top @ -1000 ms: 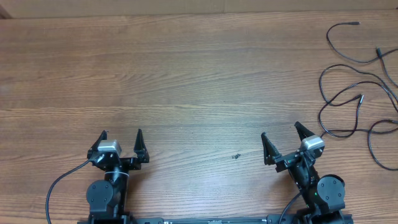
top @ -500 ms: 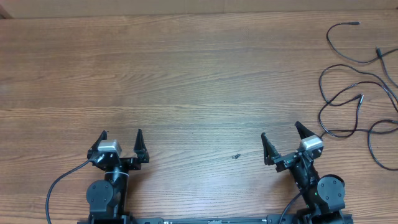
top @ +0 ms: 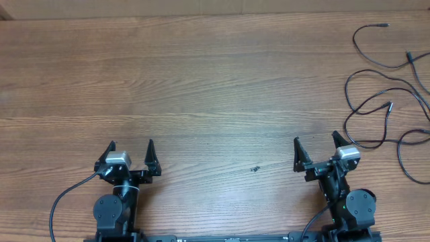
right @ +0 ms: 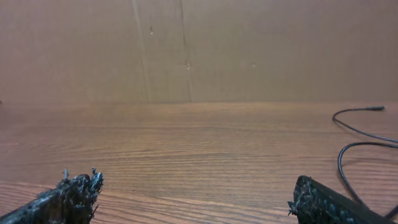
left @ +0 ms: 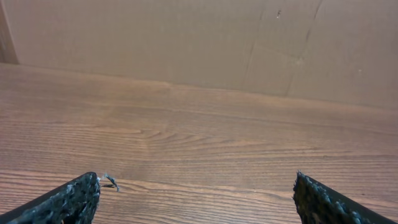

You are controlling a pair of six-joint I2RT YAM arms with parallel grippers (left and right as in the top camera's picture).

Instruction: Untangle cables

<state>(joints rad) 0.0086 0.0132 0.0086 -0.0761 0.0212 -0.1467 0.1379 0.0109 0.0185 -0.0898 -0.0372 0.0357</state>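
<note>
Thin black cables (top: 383,101) lie in loose loops at the table's far right; strands with plug ends reach toward the back edge. Part of them shows at the right of the right wrist view (right: 367,134). My right gripper (top: 316,142) is open and empty near the front edge, just left of the cables' nearest loop. It also shows open in its wrist view (right: 193,186). My left gripper (top: 131,145) is open and empty at the front left, far from the cables, and open in its wrist view (left: 196,186).
A small dark speck (top: 255,169) lies on the wooden table (top: 201,81) between the two arms. A brown cardboard wall (left: 186,37) stands behind the table's far edge. A thick robot cable (top: 64,202) trails from the left arm's wrist.
My right gripper has swung a little to the right, toward the cables. The left arm and the cables have not moved.
</note>
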